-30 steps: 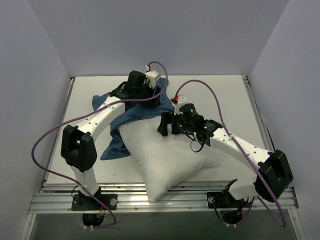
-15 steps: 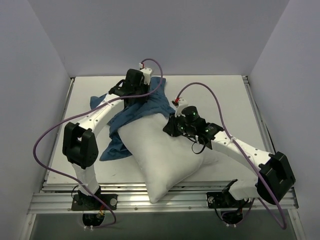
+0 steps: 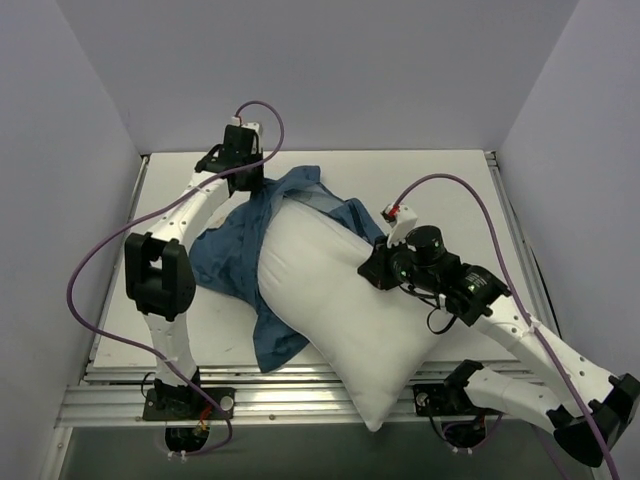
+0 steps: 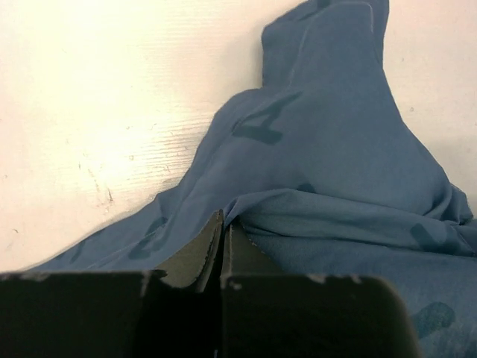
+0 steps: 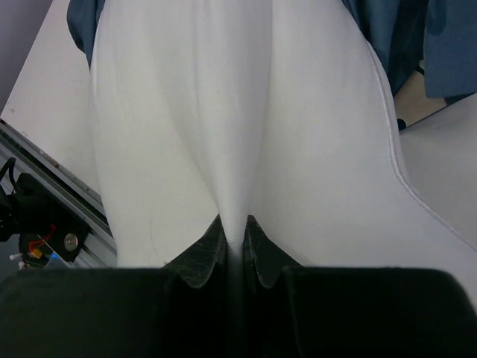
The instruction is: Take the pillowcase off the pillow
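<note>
The plain white pillow [image 3: 320, 300] lies slantwise across the table, and its near corner hangs over the front rail. The blue printed pillowcase [image 3: 225, 262] still wraps the pillow's far end and spreads out to the left. My left gripper [image 3: 250, 185] is at the far left and shut on an edge of the pillowcase [image 4: 328, 149]; its jaws [image 4: 223, 221] meet on the blue cloth. My right gripper [image 3: 372, 270] is on the pillow's right side. In the right wrist view that gripper [image 5: 235, 225] is shut on a pinched fold of the white pillow [image 5: 186, 112].
The white table [image 3: 450, 190] has grey walls on three sides. An aluminium rail [image 3: 280, 400] runs along the front edge and also shows in the right wrist view [image 5: 45, 216]. Purple cables loop off both arms.
Both grippers have shut. The left arm pulled the pillowcase back and left, while the right arm dragged the pillow toward the near right. More of the white pillow is bare.
</note>
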You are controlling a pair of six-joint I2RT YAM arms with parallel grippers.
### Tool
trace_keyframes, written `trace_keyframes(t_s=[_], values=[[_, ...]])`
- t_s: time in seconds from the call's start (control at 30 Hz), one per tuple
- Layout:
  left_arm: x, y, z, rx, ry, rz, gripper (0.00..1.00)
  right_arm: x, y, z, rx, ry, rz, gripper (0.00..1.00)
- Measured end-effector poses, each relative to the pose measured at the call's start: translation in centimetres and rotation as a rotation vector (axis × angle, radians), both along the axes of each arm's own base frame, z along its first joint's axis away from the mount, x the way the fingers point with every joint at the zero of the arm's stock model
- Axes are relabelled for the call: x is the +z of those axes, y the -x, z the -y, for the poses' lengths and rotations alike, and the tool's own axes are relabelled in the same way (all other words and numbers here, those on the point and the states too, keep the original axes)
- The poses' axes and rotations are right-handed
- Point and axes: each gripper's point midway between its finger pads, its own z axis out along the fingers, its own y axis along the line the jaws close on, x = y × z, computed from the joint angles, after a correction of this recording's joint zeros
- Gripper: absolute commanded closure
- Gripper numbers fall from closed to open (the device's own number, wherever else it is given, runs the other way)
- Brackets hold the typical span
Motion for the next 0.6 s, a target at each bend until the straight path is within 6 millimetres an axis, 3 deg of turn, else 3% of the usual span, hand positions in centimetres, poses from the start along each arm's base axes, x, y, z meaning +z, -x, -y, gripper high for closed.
trace_keyframes(t_s=[0.2, 0.3, 0.4, 0.43, 0.5, 0.53, 0.6], values=[[-1.4, -0.9, 0.5, 0.031, 0.030, -0.042, 0.93, 1.0, -0.3, 2.0, -0.083, 0.051, 0.019, 1.00], [-1.6, -0.9, 1.1, 0.035, 0.075, -0.062, 0.80, 0.9, -0.8, 2.8, -0.122, 0.092, 0.028, 1.00], [-0.9, -0.9, 1.0, 0.057, 0.108, -0.033, 0.62, 0.4, -1.4, 3.1, -0.139, 0.145, 0.018, 0.99], [-0.4, -0.7, 0.7, 0.069, 0.121, -0.017, 0.48, 0.2, -1.8, 3.1, -0.142, 0.162, 0.015, 0.88], [0.6, -0.1, 0.0, 0.090, 0.144, 0.010, 0.35, -0.1, -2.6, 2.8, -0.151, 0.188, 0.009, 0.71], [1.6, 0.4, -0.6, 0.107, 0.163, 0.033, 0.28, -0.3, -3.1, 2.7, -0.158, 0.202, 0.006, 0.51], [3.6, 1.8, -1.7, 0.129, 0.188, 0.072, 0.15, -0.4, -4.2, 2.5, -0.172, 0.233, 0.012, 0.39]])
